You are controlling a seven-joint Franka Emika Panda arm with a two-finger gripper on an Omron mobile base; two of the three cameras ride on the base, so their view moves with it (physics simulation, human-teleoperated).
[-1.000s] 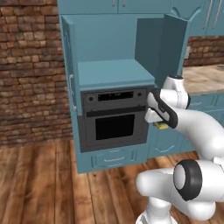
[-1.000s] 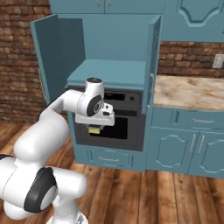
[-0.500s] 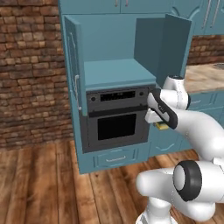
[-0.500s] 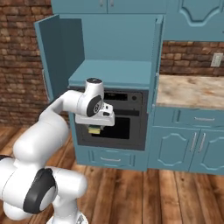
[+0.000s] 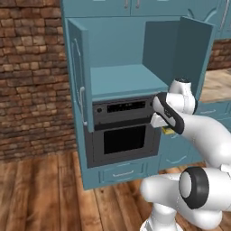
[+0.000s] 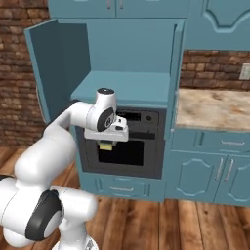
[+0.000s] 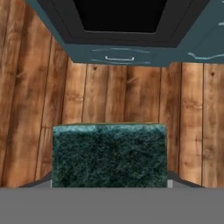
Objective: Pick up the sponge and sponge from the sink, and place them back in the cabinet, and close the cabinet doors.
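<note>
My gripper (image 6: 106, 142) is shut on a sponge (image 6: 104, 145) and points down in front of the black oven (image 6: 128, 151). In the hand view the sponge's dark green scouring face (image 7: 109, 155) spans the gap between the fingers. From the left base view the sponge (image 5: 167, 131) peeks out yellow under the hand, where the gripper (image 5: 165, 128) hangs. The cabinet's teal shelf (image 5: 124, 81) lies above the hand and is bare. Both cabinet doors stand open, the left one (image 5: 79, 85) and the right one (image 5: 191, 49). The sink is out of view.
A tan marble counter (image 6: 215, 110) over low teal cupboards (image 6: 215, 171) runs to the right of the cabinet. A brick wall (image 5: 31, 90) stands to the left. Wooden floor (image 7: 109, 100) lies below the hand, with a drawer (image 7: 113, 54) under the oven.
The whole scene has shifted a little and the cabinet looks slightly larger, so the base has moved. The arm keeps its pose with the sponge still gripped.
</note>
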